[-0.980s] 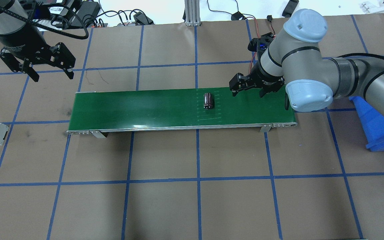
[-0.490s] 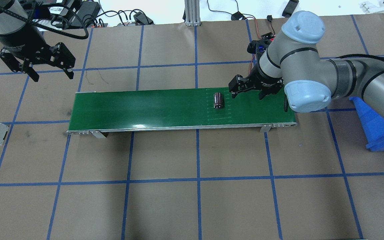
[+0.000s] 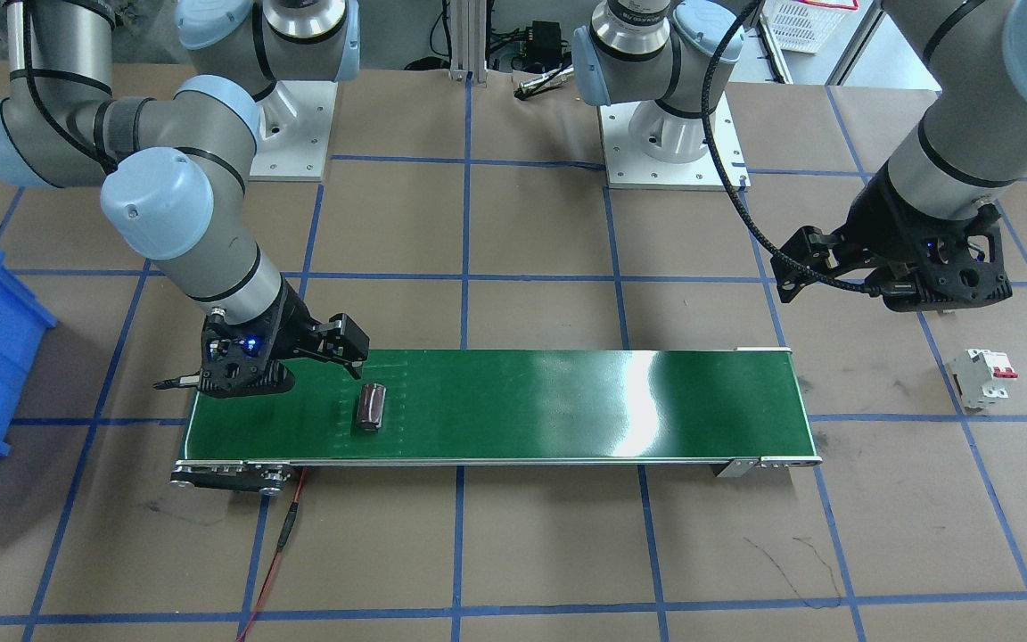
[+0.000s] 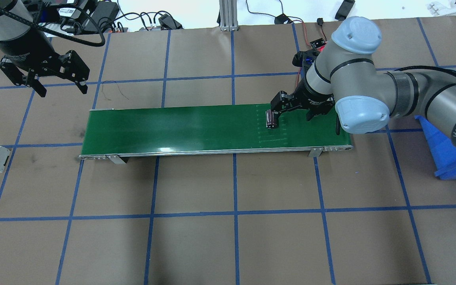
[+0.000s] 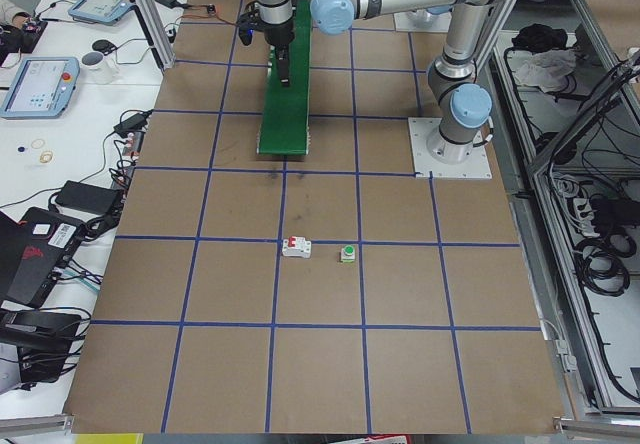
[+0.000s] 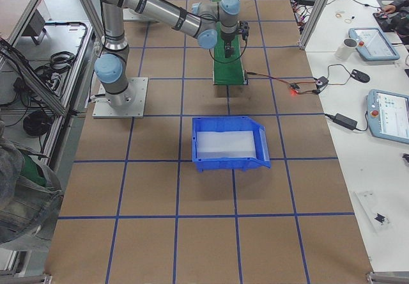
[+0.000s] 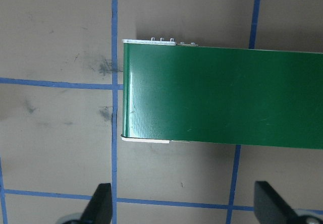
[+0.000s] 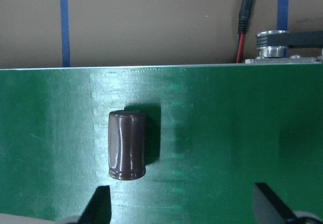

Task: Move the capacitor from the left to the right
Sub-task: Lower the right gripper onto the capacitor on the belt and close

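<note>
Only one capacitor [image 4: 270, 119] lies on the single green belt [image 4: 172, 128]; left gripper [image 4: 62, 91] and right gripper [image 4: 293, 113] both gape empty.

Six downward views, one shared belt [image 4: 172, 126]

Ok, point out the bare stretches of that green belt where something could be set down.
The belt is bare, a long free stretch, from its end on the robot's left up to the capacitor. The other end is crowded: the capacitor lies there with the open right gripper close by it, leaving only a short patch beyond.
</note>
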Controlling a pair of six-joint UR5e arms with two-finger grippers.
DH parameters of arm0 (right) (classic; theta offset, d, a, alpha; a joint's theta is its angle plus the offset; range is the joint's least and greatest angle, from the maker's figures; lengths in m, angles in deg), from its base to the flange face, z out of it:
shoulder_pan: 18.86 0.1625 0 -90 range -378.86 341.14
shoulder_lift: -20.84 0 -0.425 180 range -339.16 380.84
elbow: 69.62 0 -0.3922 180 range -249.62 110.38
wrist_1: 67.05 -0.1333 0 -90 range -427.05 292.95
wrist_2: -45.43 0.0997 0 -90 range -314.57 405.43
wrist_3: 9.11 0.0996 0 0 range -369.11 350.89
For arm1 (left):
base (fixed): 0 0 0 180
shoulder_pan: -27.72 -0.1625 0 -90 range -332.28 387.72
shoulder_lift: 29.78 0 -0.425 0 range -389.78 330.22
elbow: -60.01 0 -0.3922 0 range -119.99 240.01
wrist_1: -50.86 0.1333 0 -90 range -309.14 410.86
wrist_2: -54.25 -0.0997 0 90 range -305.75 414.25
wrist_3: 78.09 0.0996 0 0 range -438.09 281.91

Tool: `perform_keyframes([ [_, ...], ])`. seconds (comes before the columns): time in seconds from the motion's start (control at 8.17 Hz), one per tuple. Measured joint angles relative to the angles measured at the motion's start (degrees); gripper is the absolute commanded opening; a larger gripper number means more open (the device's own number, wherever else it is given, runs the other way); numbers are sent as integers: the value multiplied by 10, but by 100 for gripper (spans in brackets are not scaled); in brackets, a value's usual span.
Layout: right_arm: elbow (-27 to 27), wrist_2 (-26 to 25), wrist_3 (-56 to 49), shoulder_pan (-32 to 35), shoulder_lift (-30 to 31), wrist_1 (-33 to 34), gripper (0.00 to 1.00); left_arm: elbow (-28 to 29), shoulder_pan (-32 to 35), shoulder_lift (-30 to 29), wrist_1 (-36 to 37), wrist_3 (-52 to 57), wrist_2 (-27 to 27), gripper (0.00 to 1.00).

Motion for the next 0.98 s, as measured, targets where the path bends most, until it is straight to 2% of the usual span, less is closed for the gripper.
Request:
perform_keyframes([
  [0.37, -1, 1, 0, 0, -21, 6, 88, -1, 0, 0, 0, 0, 0, 100],
  [0.73, -3, -2, -1, 0, -35, 8, 68, -1, 0, 0, 0, 0, 0, 100],
  [0.86, -4, -5, -1, 0, -40, 11, 53, 0, 0, 0, 0, -1, 0, 100],
  [0.98, -5, -8, -2, 0, -46, 17, 15, 0, 0, -1, 0, -6, 0, 100],
])
